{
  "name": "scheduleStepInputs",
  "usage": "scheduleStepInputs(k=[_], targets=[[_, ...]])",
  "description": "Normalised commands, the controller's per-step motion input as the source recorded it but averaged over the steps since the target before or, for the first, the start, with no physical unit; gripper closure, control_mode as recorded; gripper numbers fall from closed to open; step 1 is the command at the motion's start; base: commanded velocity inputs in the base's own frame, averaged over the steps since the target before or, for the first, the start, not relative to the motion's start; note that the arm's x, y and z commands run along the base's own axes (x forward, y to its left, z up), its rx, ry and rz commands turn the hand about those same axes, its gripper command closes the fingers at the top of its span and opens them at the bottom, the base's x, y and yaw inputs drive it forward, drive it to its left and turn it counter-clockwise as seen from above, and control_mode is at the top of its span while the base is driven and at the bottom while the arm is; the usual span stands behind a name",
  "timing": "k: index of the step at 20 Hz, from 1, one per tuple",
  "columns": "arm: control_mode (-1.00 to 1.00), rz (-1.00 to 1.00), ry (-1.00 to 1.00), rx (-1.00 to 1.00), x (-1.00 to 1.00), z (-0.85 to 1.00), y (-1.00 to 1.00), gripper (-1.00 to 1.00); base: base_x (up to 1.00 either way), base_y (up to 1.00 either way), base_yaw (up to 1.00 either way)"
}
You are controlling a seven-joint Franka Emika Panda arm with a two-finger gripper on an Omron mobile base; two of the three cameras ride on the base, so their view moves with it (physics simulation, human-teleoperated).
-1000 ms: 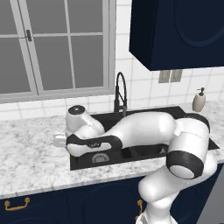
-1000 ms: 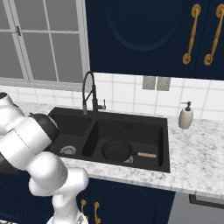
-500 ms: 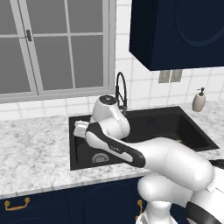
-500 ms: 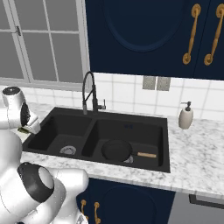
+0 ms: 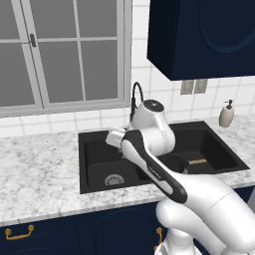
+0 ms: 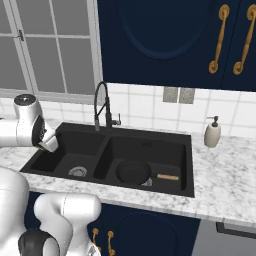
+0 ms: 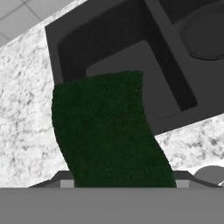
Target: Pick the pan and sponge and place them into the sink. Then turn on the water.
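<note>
pan (image 6: 133, 171) in sink (image 6: 186, 150) — sponge (image 7: 107, 131) in pincer (image 7: 122, 183)

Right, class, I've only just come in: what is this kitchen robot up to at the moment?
The white arm is carrying the sponge, a dark green block held in its claw, above the left end of the black sink. The pan already lies in the right basin, its wooden handle pointing right. No water is coming from the faucet. So the sponge has yet to be dropped in, and the tap comes after that.
</note>
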Motion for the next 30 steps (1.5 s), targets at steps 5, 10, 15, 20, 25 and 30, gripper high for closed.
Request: scheduleStepInputs(k=[5, 10, 15, 20, 25, 30], targets=[[-1.0, -0.09, -0.01, 0.02, -0.2, 0.28, -0.64, 1.0, 0.0, 0.0, 0.0], [-1.0, -0.08, 0.0, 0.02, -0.01, 0.15, -0.69, 1.0, 0.0, 0.0, 0.0], [-1.0, -0.07, 0.0, 0.04, 0.0, 0.06, -0.73, 1.0, 0.0, 0.0, 0.0], [-1.0, -0.07, 0.0, 0.03, 0.04, 0.0, -0.69, 1.0, 0.0, 0.0, 0.0], [-1.0, -0.03, 0.03, 0.06, 0.29, 0.0, -0.72, 1.0, 0.0, 0.0, 0.0], [-1.0, 0.0, 0.02, 0.09, 0.33, 0.0, -0.79, 1.0, 0.0, 0.0, 0.0]])
